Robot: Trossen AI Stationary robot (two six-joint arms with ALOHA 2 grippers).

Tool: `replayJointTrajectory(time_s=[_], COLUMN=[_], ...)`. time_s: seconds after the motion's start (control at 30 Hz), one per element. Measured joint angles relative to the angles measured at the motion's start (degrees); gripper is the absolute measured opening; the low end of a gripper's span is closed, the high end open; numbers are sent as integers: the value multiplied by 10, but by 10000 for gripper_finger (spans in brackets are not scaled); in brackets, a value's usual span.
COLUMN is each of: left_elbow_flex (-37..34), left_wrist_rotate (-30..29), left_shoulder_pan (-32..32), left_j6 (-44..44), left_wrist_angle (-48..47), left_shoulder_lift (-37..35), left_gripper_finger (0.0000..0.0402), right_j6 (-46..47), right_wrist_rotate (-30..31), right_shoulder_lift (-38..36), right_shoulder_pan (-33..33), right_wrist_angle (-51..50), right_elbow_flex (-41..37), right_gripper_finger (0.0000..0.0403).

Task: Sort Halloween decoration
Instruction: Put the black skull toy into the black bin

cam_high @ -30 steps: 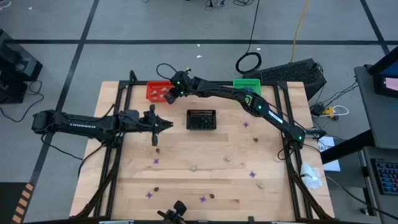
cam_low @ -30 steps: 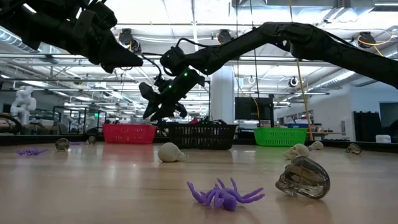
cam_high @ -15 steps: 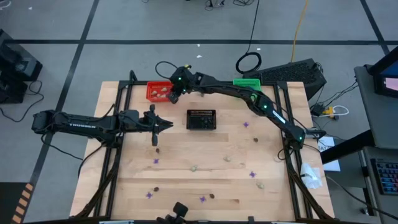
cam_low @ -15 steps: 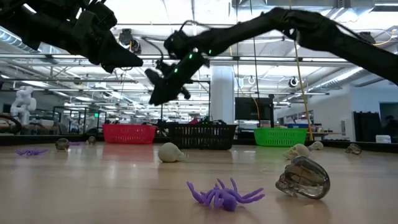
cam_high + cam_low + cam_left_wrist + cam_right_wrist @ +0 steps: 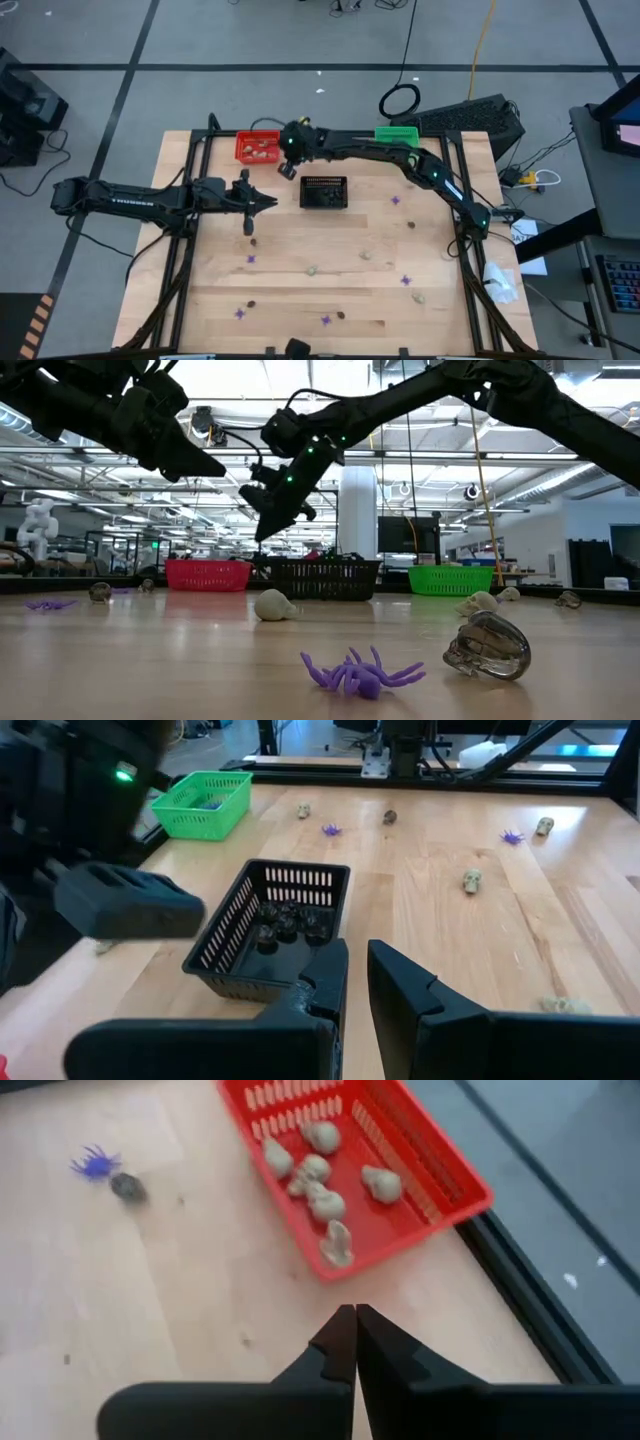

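Note:
The Halloween decoration is scattered over the wooden table: purple spiders, pale beige skulls and dark skulls. Several beige skulls lie in the red basket, and dark ones lie in the black basket. My right gripper is shut and holds nothing. It hangs above the bare table just beside the red basket, between that and the black basket. My left gripper waits at the table's left with a narrow gap between its fingers, pointing at the black basket.
A green basket stands at the far right, holding something purple. A purple spider and a dark skull lie on the wood near the red basket. More trinkets dot the table's near half. A black frame borders the table.
My right gripper has drawn back from over the red basket toward the black basket, rising a little and rolling at the wrist. Its fingers, apart a second ago, have shut on nothing.

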Motion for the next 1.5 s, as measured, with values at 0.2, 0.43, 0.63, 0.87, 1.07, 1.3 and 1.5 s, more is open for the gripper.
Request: replayJointTrajectory(time_s=[0.2, 0.43, 0.63, 0.87, 1.07, 1.3, 1.5], left_elbow_flex=[0, 0, 0, 0, 0, 0, 0], left_wrist_rotate=[0, 0, 1, 11, 12, 12, 12], left_shoulder_pan=[0, 0, 0, 0, 0, 0, 0], left_j6=[0, 0, 0, -1, -1, -1, -6], left_wrist_angle=[-2, -2, -2, -2, -2, -2, -2], left_shoulder_lift=[0, 0, 0, 0, 0, 0, 0], left_gripper_finger=[35, 35, 35, 35, 35, 35, 35], right_j6=[0, 15, 39, 66, 79, 40, 15], right_wrist_rotate=[18, 34, 35, 30, 31, 13, -48], right_shoulder_lift=[-2, -13, -12, -45, -169, -294, -278], right_shoulder_pan=[16, 20, 29, 48, 39, -20, -67], right_wrist_angle=[52, 76, 107, 244, 326, 236, 155], right_elbow_flex=[-33, -33, -54, -200, -380, -443, -401], right_gripper_finger=[0, 0, 0, 0, 0, 0, 0])
